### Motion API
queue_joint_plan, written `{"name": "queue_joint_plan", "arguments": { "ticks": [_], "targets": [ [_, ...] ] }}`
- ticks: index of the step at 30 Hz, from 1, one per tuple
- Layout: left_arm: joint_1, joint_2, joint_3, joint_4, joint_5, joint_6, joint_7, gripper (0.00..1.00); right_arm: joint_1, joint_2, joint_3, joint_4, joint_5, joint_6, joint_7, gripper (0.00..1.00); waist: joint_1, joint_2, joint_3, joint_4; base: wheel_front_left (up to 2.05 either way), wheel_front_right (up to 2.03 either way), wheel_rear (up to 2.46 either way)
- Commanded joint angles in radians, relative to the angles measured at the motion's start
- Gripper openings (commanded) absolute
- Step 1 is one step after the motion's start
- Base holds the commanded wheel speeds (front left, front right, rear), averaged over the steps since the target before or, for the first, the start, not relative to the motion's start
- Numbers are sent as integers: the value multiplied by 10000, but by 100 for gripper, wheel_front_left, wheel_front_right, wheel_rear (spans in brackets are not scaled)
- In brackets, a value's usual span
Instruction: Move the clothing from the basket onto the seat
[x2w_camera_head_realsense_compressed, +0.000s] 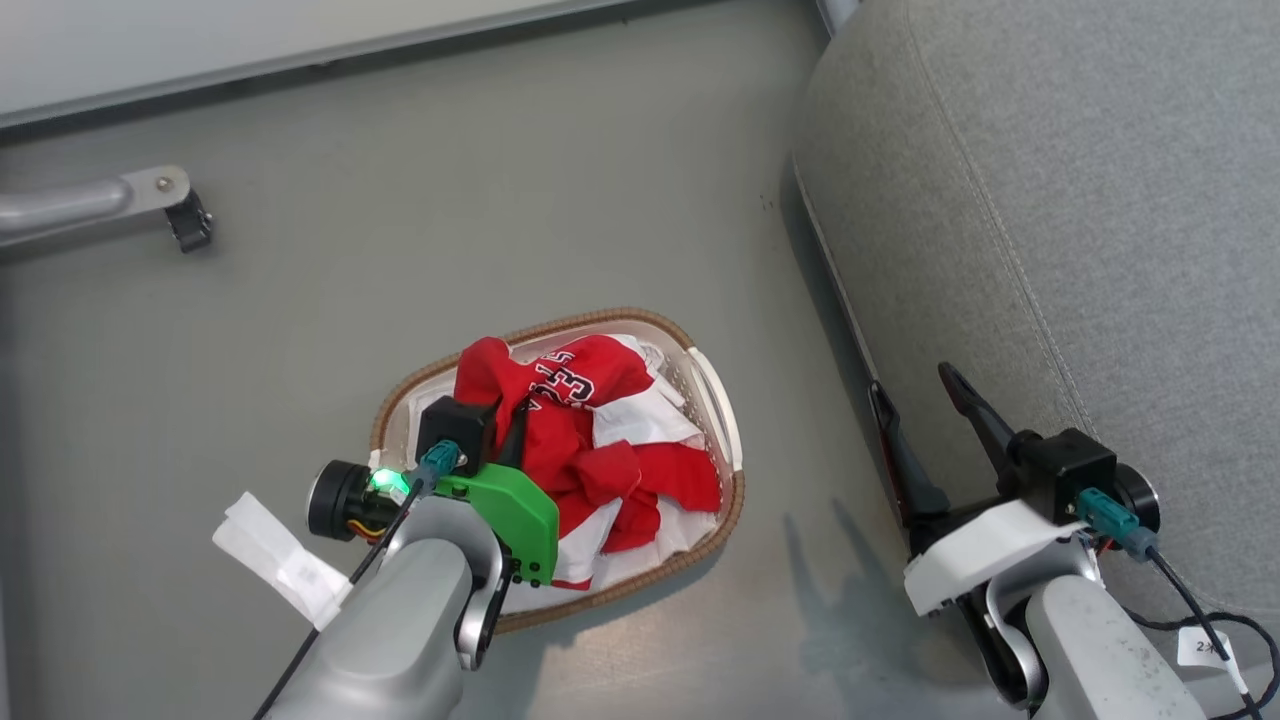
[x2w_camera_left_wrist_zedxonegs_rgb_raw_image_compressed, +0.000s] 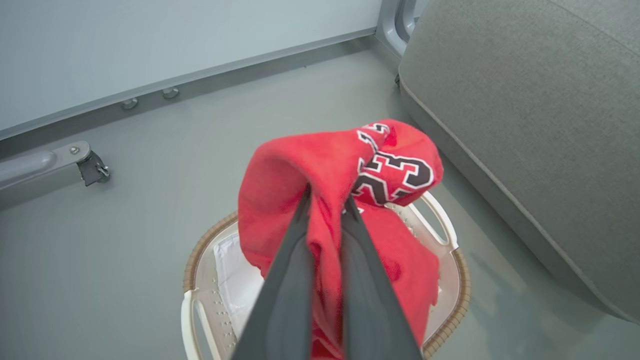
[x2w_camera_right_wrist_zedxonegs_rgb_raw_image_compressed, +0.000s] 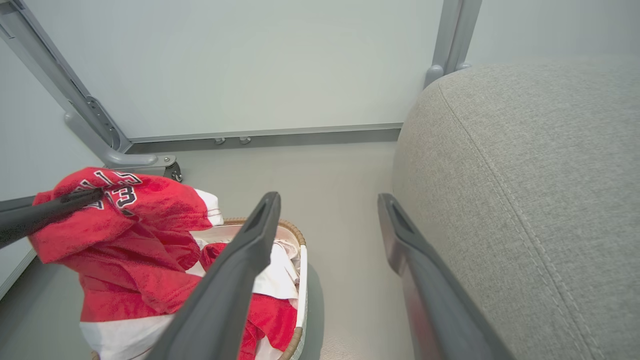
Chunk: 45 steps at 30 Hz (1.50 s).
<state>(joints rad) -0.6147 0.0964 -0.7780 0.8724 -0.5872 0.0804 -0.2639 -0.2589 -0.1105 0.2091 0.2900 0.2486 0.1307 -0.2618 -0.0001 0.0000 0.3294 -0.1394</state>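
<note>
The red jersey with white panels and the number 23 bulges up out of the oval basket on the floor. My left gripper is shut on a fold of the red fabric and holds it raised above the basket; the rest of the cloth trails down into the basket. My right gripper stands open beside the edge of the grey seat, with nothing between its fingers. The seat lies to the basket's right.
A grey metal leg with a caster stands on the floor at the left. A pale wall panel with a grey baseboard runs along the back. A white paper tag hangs by my left forearm. Bare floor separates basket and seat.
</note>
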Motion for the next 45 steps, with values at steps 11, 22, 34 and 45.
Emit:
{"name": "queue_joint_plan", "arguments": {
  "ticks": [11,22,34,45],
  "targets": [
    [1360,-113,1874,-2536,999,-437,-6,0,987,90,169,195,-166,-1,-47,100,1,0,-2140,996,0,0,0],
    [1229,-427,2226,-4415,1219,-900,-7,0,1573,162,642,249,-107,1,-47,100,1,0,-2935,1173,0,0,0],
    [655,-444,673,-5238,139,-500,-7,0,-235,15,2813,301,138,-1,-47,100,1,0,-2733,1569,0,0,0],
    [260,-449,-651,-5645,-844,-86,-9,0,-2185,409,3744,1445,60,-1,-45,100,1,0,-2501,2165,0,0,0]
  ]
}}
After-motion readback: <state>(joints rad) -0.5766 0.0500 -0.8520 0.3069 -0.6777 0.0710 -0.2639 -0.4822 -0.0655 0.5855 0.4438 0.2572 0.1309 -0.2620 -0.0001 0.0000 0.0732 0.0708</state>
